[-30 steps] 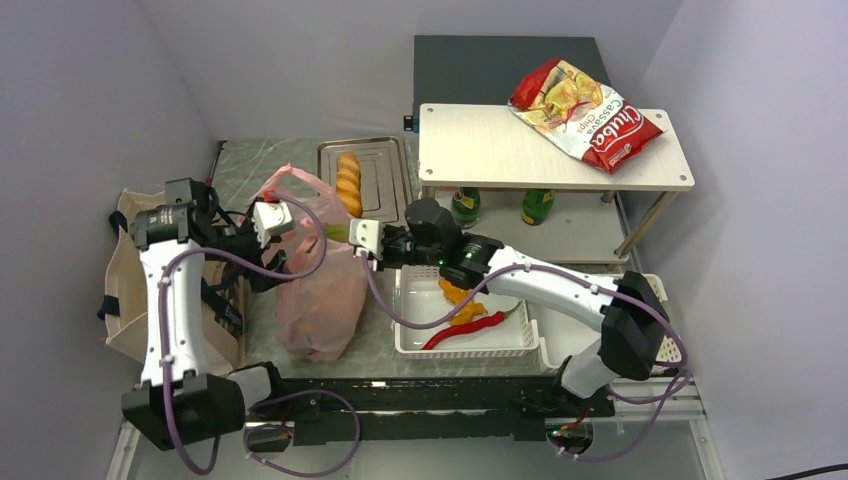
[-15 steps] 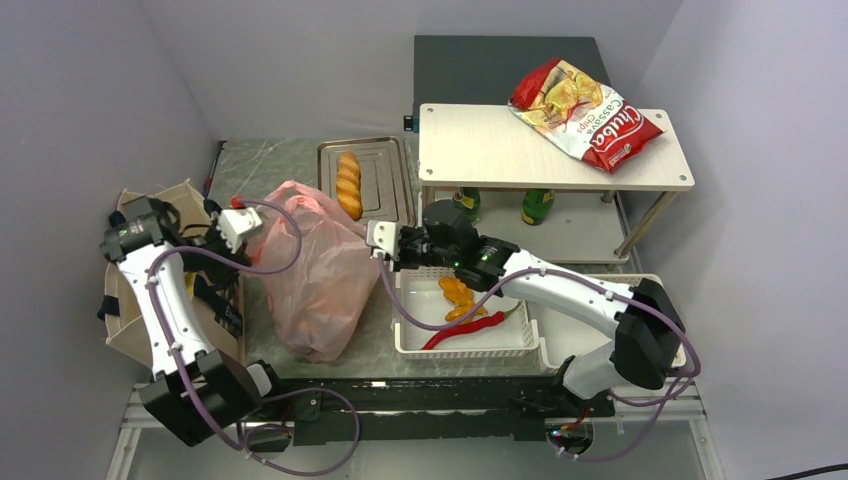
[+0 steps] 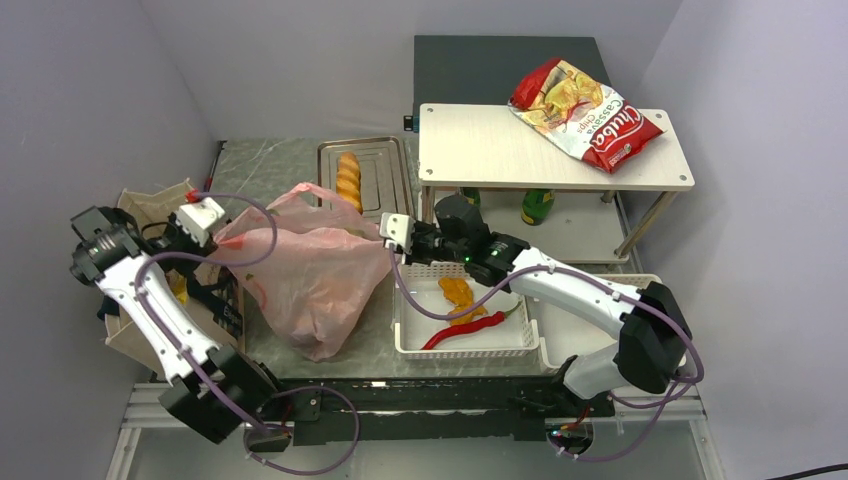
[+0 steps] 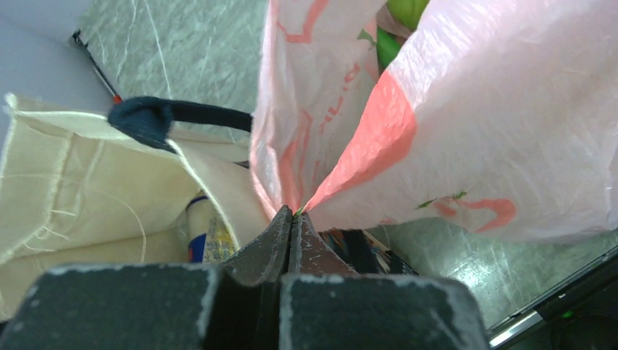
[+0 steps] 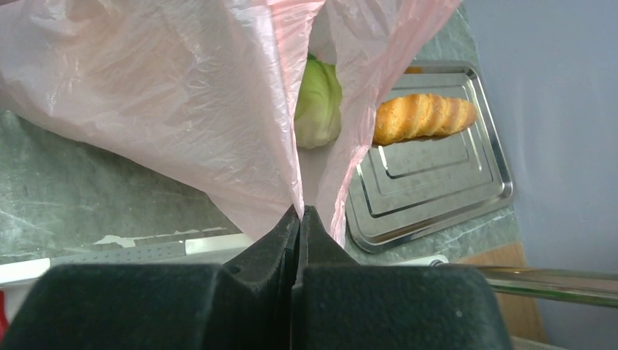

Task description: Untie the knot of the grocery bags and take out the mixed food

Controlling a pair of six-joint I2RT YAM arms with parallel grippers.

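Note:
The pink plastic grocery bag [image 3: 310,275] lies on the table, its mouth stretched wide between both grippers. My left gripper [image 3: 212,222] is shut on the bag's left edge [image 4: 342,138], over the beige tote [image 3: 150,205] with its dark strap [image 4: 167,120]. My right gripper [image 3: 388,236] is shut on the bag's right edge [image 5: 167,95]. In the right wrist view a green cabbage [image 5: 318,102] shows through the bag's opening. Something green [image 4: 397,22] shows inside the bag in the left wrist view. The other food is hidden.
A baguette [image 3: 348,182] lies on a metal tray [image 3: 388,175] behind the bag. A white basket [image 3: 412,340] to the right holds a red chilli and orange pieces. A low shelf [image 3: 480,150] carries a red Cassava chips bag [image 3: 585,112], bottles [image 3: 538,205] beneath.
My left gripper shut on the bag's edge and pulled it left over the tote. My right gripper drew its edge a little right. The bag's mouth has spread wide.

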